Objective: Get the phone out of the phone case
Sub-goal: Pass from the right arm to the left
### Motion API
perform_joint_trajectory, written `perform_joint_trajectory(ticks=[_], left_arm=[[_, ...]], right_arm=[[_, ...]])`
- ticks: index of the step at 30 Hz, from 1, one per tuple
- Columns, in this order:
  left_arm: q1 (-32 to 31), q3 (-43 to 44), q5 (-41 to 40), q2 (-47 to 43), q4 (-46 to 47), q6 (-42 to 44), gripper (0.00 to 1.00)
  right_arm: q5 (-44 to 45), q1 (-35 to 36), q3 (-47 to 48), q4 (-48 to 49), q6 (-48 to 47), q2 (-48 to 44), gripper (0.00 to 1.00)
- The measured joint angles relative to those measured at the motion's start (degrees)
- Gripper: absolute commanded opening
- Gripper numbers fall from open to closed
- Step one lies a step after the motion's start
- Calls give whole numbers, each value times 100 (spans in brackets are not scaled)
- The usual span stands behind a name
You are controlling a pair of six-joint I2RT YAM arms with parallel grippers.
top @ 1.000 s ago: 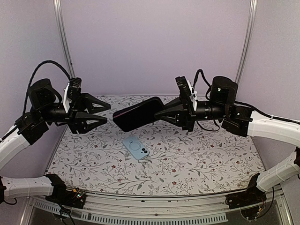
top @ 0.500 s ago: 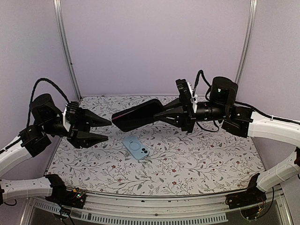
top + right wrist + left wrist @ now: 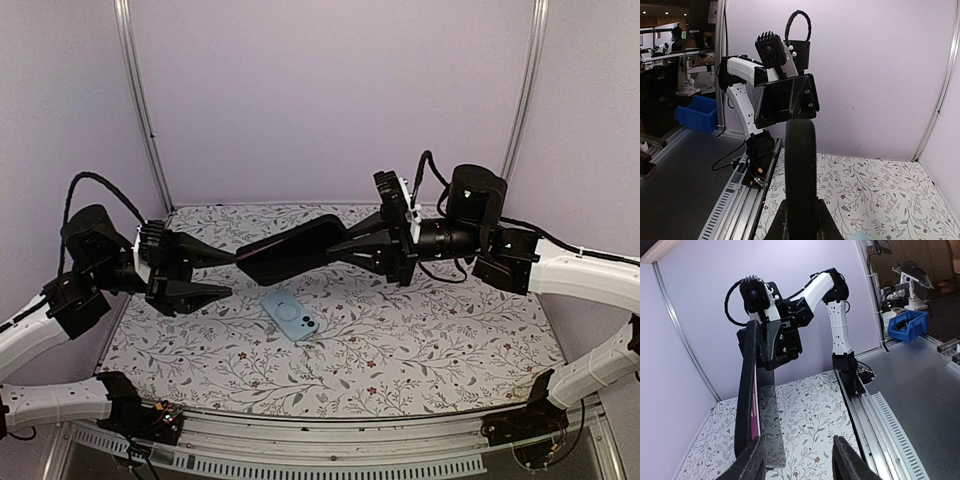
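On the counter [image 3: 430, 345], near the middle, I see the light blue case [image 3: 291, 315] lying flat. Above and farther, the left tool [image 3: 234, 274] stands wide, gripping nothing. Its far finger is just beside the left end of the black phone [image 3: 285, 255]. The right tool [image 3: 338, 249] grips the phone's right end in the air.

In the right wrist view we see the phone [image 3: 800, 170] only edge-on. Its lower end and the right gripper [image 3: 800, 225] clamping it are cut off by the picture's bottom edge, where the phone case [image 3: 860, 237] is a bare sliver. From above, we cannot tell whether the upper finger of the left gripper [image 3: 228, 272] touches the phone's end.
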Motion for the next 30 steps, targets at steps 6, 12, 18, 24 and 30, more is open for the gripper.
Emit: perform_joint_trajectory(ticks=[6,12,18,24,30], left_arm=[[0,-20,-28,0,109,-2,46],[0,-22,37,4,138,-28,44],[0,-70,63,37,240,-46,39],[-4,-98,-149,37,275,-39,38],[-11,-140,-326,31,282,-31,37]], right_arm=[[-55,46,0,-2,2,0,0],[-61,107,4,-2,4,0,0],[-55,153,7,-9,4,0,0],[-17,181,7,-28,24,2,0],[-22,212,20,-28,52,7,0]])
